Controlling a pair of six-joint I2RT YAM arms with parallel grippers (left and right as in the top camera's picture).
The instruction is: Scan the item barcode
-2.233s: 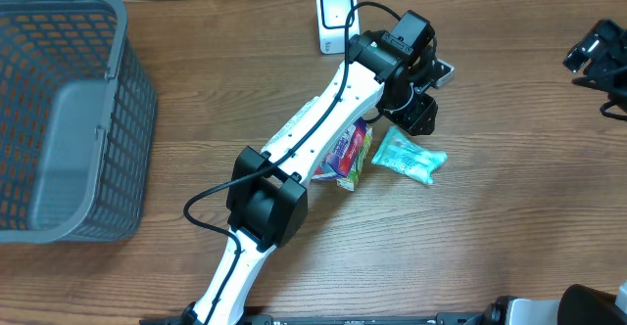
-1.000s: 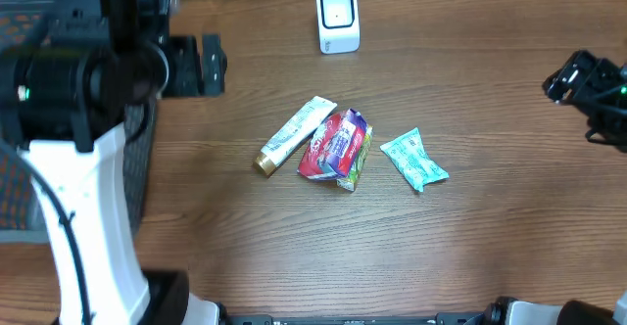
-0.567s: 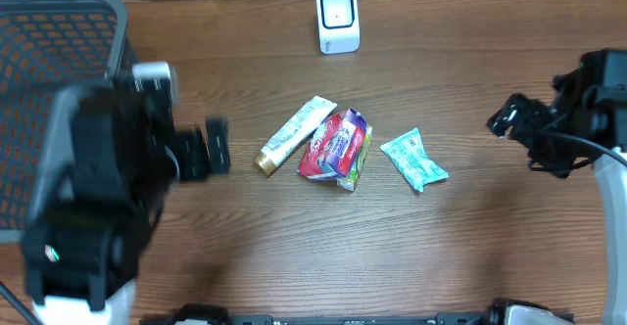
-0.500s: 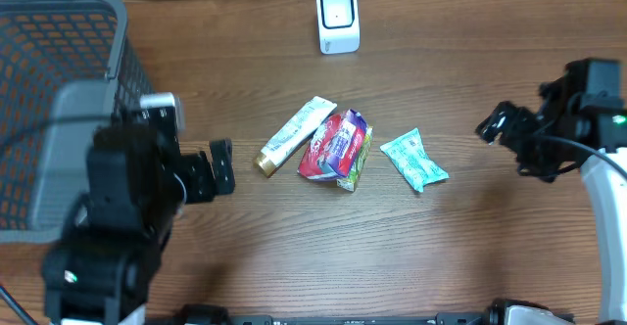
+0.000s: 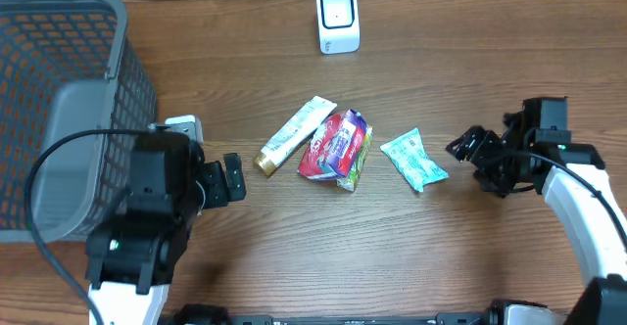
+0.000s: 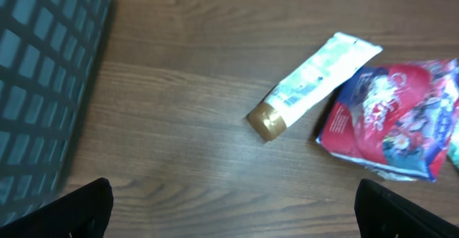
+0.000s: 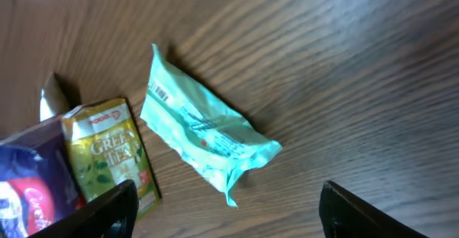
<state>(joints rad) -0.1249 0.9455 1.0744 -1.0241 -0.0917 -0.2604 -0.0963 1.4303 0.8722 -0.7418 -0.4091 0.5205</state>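
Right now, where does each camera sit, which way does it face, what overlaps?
Overhead: above the table, looking straight down; shows left arm and right arm, left gripper and right gripper open.
Left wrist: on left arm, facing down-forward at tube and red pouch; own fingertips at bottom corners.
Right wrist: on right arm, facing teal packet and green tea sachet; own fingertips at bottom corners.
Shared: both wrist views catch the red pouch.

Even, diffuse, moderately bright light. Soft short shadow under teal packet [image 7: 204,134]. Overhead view sharp; left wrist view blurry, basket [image 6: 43,87] at left defocused.
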